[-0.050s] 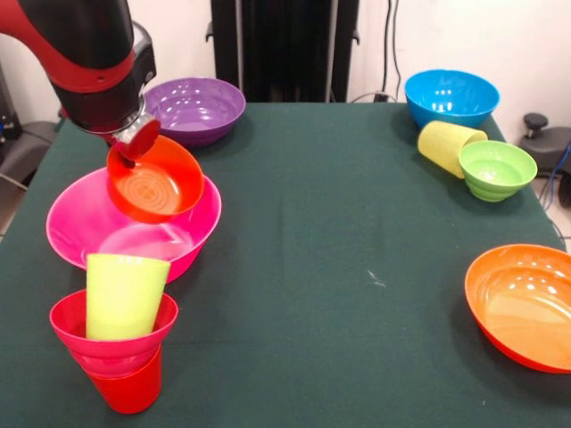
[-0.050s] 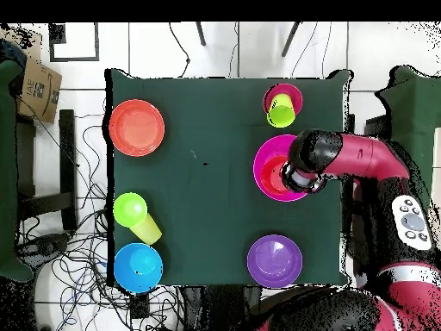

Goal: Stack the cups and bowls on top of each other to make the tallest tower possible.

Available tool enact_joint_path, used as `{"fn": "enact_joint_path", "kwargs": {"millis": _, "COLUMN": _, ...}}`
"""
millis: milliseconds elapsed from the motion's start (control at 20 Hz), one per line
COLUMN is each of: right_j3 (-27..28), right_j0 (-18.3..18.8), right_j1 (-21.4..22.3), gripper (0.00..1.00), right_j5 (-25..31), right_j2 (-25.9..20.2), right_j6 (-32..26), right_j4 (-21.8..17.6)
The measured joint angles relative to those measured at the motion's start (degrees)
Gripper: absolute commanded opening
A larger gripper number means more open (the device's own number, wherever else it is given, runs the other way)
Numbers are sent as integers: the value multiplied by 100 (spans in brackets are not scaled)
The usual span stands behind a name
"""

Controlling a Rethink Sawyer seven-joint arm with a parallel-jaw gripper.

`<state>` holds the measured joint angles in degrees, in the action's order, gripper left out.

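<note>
Front view: large orange bowl [image 1: 522, 306] cut off by the picture's right edge

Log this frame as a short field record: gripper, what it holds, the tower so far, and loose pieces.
gripper: gripper above the large pink bowl, shut on the small orange bowl's rim
held item: small orange bowl, tilted, over the pink bowl
tower: red cup at the bottom, small magenta bowl on it, lime green cup standing in that bowl
loose bowls: purple bowl, blue bowl, small green bowl, large orange bowl
loose cup: pale yellow cup, lying on its side beside the green bowl
</note>
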<state>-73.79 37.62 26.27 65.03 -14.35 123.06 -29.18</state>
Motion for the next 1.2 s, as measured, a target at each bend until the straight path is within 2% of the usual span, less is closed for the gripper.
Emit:
{"fn": "enact_joint_path", "kwargs": {"millis": 650, "right_j3": -435, "right_j0": 133, "right_j1": 13, "gripper": 0, "right_j5": -515, "right_j2": 33, "right_j6": 0, "right_j4": -246}}
{"fn": "enact_joint_path", "kwargs": {"millis": 1200, "right_j3": -571, "right_j0": 130, "right_j1": 69, "gripper": 0, "right_j5": -526, "right_j2": 33, "right_j6": 0, "right_j4": -253}}
